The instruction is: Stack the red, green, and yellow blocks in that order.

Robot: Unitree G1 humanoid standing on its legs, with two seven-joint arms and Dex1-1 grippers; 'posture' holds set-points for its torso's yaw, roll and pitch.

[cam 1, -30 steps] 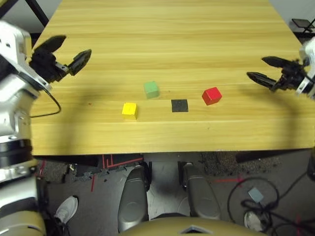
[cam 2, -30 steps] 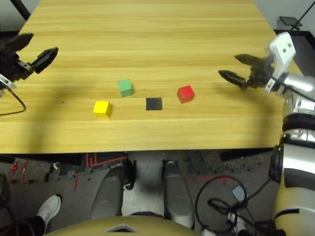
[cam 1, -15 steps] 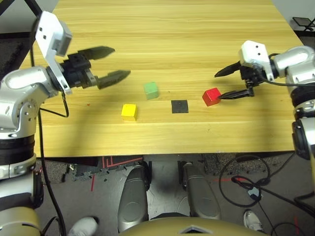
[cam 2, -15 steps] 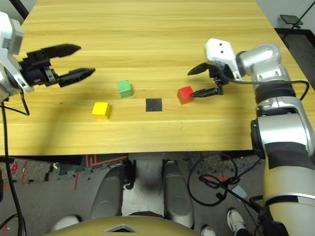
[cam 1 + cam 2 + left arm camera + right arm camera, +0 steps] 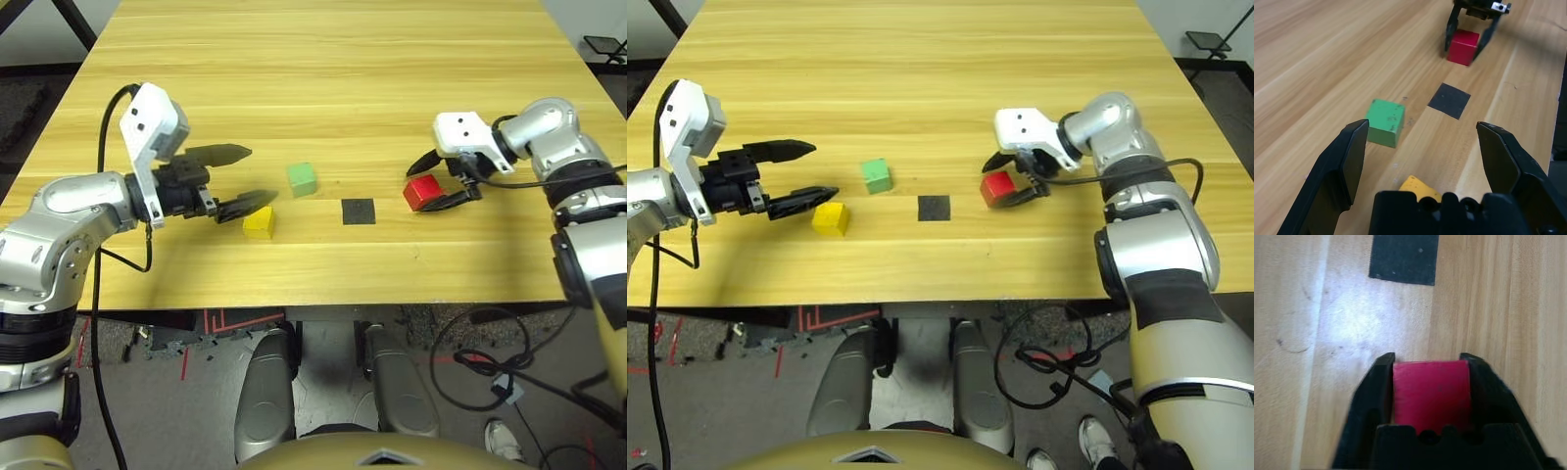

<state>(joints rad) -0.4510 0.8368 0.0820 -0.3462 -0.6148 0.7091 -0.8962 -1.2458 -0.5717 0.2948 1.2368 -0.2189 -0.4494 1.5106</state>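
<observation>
R gripper [image 5: 1007, 183] has the red block [image 5: 997, 186] pinched; L gripper [image 5: 243, 178] is wide open by the yellow block [image 5: 259, 221].

Red block sits on the table [image 5: 323, 59], right of centre in the head view, w/ a black finger tight on each side. In the R wrist view it fills the gap btw the fingers. I can't tell if it's lifted yet. The black patch [image 5: 358, 211] lies just left of the red block, near mid-frame. Green block [image 5: 302, 178] is further left and a bit higher in the frame; yellow block is lower left of green. L gripper comes in from the left, fingers far apart, holding nothing, lower tip just above the yellow block. I think green goes on red next, and the L arm is nearer to green.
</observation>
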